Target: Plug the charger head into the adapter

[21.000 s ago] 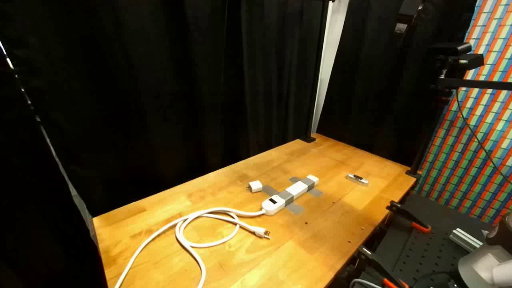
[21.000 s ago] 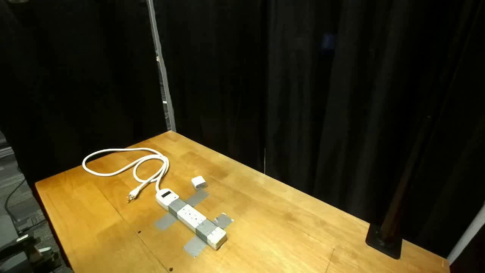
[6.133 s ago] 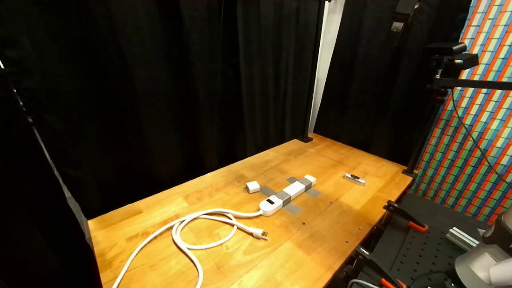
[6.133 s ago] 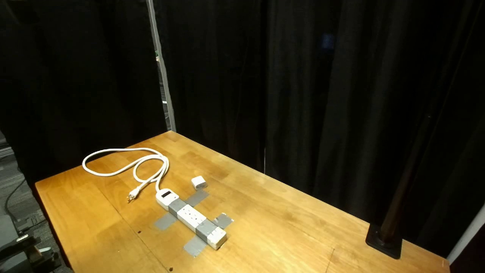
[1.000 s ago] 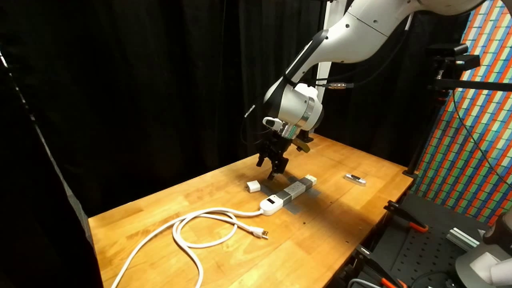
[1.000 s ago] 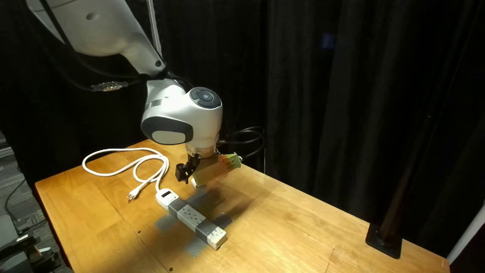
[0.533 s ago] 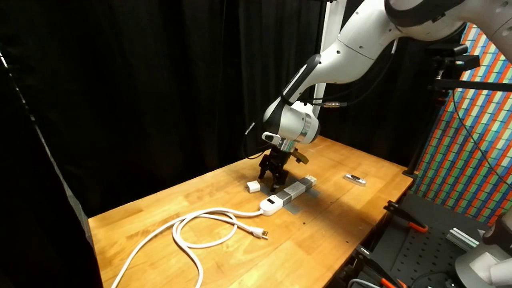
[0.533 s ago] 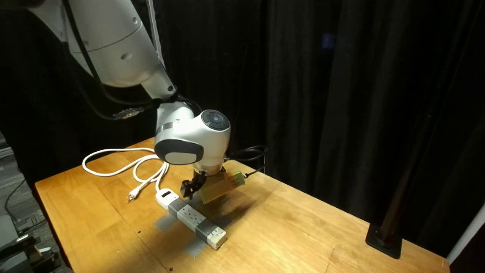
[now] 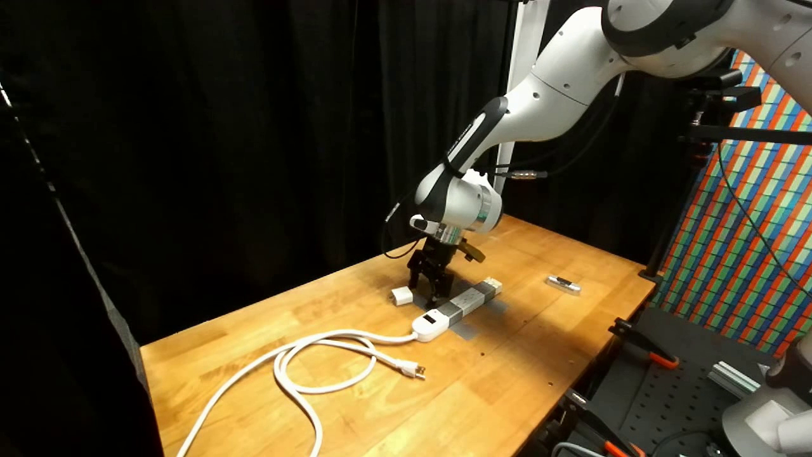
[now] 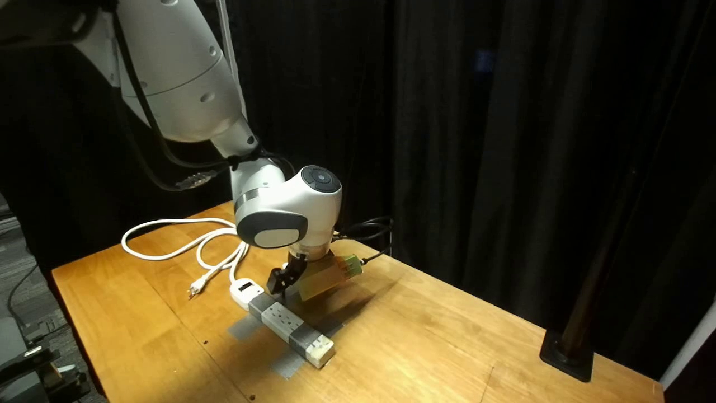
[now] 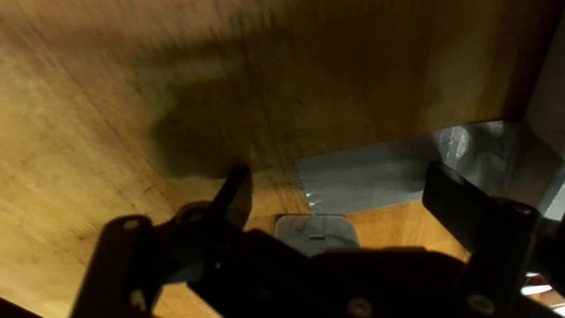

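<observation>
Charger head (image 9: 402,296), white plastic, probably light, rigid and slick, best pinched across its flat sides, lies on the wooden table (image 9: 476,393), in an exterior view at nine o'clock of the gripper (image 9: 423,294), jaws spread, empty.

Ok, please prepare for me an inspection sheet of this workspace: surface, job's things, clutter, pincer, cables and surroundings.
Surface: wooden table, marked with small dark spots.
Job's things: charger head lies on the table, unplugged, apart from the adapter; grey tape runs across the adapter onto the table.
Clutter: a small silver-and-dark piece; what it is, I cannot tell.
Pincer: open, nothing held, low beside the adapter; whether it touches, I cannot tell.
Cables: white cable looped on the table, its plug lying free; black cable along the arm.
Surroundings: black curtains, clamps at the table's edge, a colourful patterned sheet.
</observation>
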Controlling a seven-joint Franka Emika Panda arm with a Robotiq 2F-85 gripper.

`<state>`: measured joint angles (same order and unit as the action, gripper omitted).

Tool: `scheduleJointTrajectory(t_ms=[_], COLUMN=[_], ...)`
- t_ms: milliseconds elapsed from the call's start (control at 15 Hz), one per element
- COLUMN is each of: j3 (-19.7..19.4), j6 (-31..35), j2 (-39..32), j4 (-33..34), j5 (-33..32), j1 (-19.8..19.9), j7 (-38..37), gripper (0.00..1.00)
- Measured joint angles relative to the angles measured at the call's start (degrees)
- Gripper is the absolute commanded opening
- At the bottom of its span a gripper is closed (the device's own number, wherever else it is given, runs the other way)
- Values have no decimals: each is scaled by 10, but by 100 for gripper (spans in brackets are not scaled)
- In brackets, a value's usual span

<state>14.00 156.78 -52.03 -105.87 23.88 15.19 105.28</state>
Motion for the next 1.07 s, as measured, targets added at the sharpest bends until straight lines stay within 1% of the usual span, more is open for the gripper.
scheduleJointTrajectory(t_ms=[333,800,1067], j3=[10,73,83], j6=[-1,-37,-50], j2=[-4,-5,-11], j4=[7,15,15], j5=[-19,-19,-19], j1=[10,68,78], j7=[-38,-48,-48], gripper=[100,100,100])
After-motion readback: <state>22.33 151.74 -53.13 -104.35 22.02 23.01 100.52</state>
